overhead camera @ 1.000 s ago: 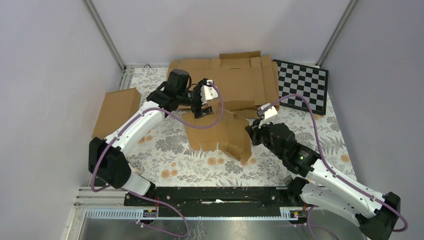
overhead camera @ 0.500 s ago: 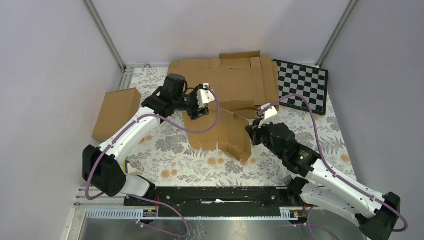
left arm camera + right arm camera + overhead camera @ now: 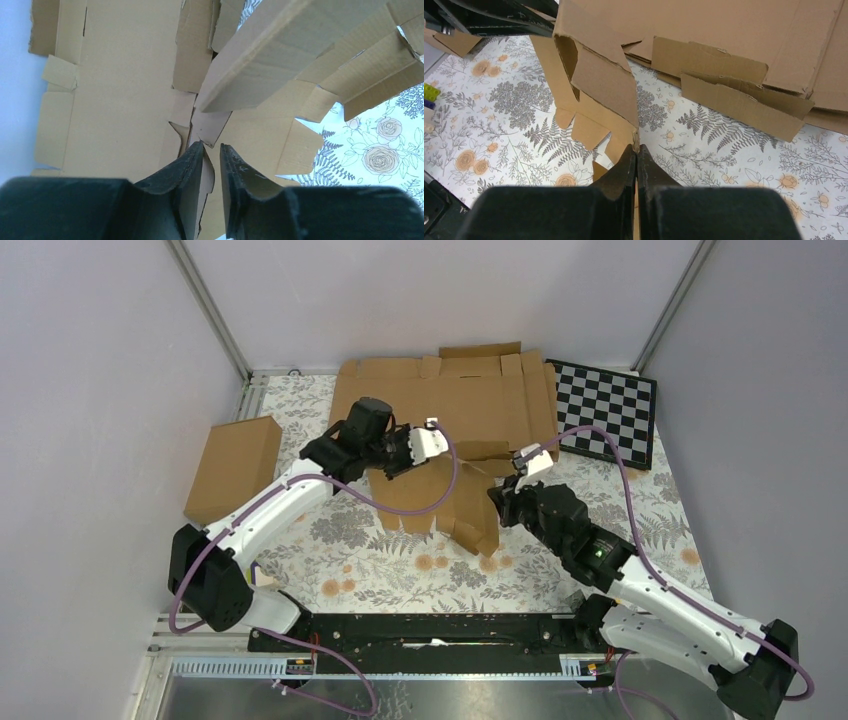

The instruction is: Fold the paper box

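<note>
Pinching the paper box, mid-scene, my right gripper clamps its right edge. My left gripper straddles the far flap, bite uncertain. Seat it deep at the crease before folding.

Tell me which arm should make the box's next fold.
Probably left. The right gripper is shut on the paper box, at its right edge, steadying it; the left gripper has a far flap between its jaws.

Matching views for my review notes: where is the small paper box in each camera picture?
Top external: paper box at picture centre, on the floral tablecloth.
Left wrist: paper box fills centre and upper right, above the left pincer.
Right wrist: paper box upper left to centre, edge in the right pincer.
Shared landmark: floral tablecloth.
</note>
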Controlling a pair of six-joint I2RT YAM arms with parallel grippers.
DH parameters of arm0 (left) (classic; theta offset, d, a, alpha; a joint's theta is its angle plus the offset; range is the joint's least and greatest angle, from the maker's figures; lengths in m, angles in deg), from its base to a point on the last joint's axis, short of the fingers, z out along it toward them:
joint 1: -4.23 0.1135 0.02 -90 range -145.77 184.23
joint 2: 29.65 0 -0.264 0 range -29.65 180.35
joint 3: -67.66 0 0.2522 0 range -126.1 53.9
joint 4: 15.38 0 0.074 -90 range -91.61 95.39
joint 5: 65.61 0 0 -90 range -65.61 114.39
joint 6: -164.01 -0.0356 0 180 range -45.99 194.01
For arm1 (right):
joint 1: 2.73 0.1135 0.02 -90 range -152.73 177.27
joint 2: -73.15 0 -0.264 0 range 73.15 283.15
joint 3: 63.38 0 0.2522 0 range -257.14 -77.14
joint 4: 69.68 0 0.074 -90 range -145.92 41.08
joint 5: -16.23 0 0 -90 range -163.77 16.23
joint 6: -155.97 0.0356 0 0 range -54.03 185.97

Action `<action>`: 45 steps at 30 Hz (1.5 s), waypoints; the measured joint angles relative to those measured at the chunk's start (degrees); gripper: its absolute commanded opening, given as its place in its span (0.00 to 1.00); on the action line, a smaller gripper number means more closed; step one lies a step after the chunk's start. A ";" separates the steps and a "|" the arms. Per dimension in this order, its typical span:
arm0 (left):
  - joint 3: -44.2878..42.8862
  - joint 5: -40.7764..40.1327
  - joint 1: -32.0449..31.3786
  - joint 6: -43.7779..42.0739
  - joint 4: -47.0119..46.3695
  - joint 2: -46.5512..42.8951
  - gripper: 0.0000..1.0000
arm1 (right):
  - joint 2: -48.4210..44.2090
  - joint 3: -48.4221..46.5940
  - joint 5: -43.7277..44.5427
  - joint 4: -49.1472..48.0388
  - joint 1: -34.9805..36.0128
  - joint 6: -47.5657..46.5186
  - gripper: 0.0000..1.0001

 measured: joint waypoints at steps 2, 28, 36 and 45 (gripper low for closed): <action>0.37 -1.18 -0.24 0.24 -0.07 0.00 0.00 | 0.81 0.07 0.13 -1.11 0.00 0.00 0.00; -7.98 -24.09 -13.31 19.17 13.51 0.15 0.00 | 9.90 8.92 4.46 -7.34 0.00 9.42 0.74; -16.06 -25.22 -14.19 28.76 20.90 4.66 0.00 | 12.76 12.33 6.08 -8.35 0.00 12.15 0.89; -21.55 -23.15 -14.38 38.03 25.57 10.95 0.00 | 17.27 14.60 5.97 -8.50 0.00 15.45 1.00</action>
